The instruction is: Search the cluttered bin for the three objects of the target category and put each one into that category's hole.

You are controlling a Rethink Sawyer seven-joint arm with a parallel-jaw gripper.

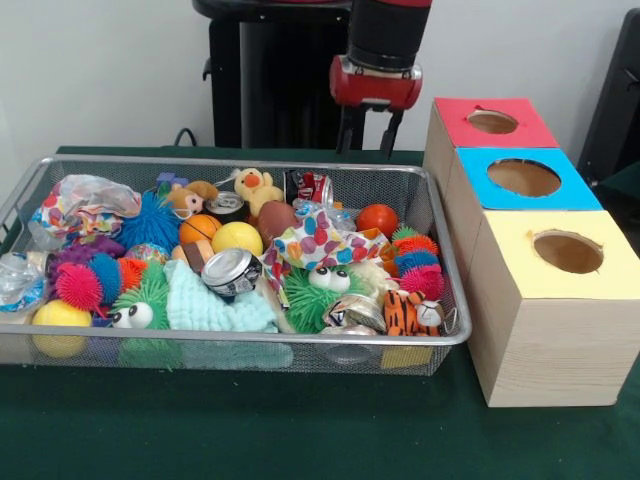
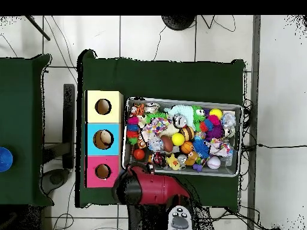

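Observation:
The cluttered bin [image 1: 250, 338] is a silver wire-mesh basket heaped with toys and cans; it also shows in the overhead view [image 2: 180, 100]. Three wooden boxes stand beside it, with a red-topped hole [image 1: 492, 121], a blue-topped hole [image 1: 523, 177] and a yellow-topped hole [image 1: 567, 251]. My gripper [image 1: 368, 135] hangs open and empty above the bin's far right corner, next to the red box. In the overhead view the red arm [image 2: 153, 187] hides the gripper.
The bin holds a silver can [image 1: 232, 270], a red can [image 1: 310, 186], a yellow ball [image 1: 237, 238], an orange ball [image 1: 377, 219], a duck plush [image 1: 256, 188], a tiger plush [image 1: 405, 312] and spiky rubber toys. Something tan lies inside the blue box [image 2: 103, 139].

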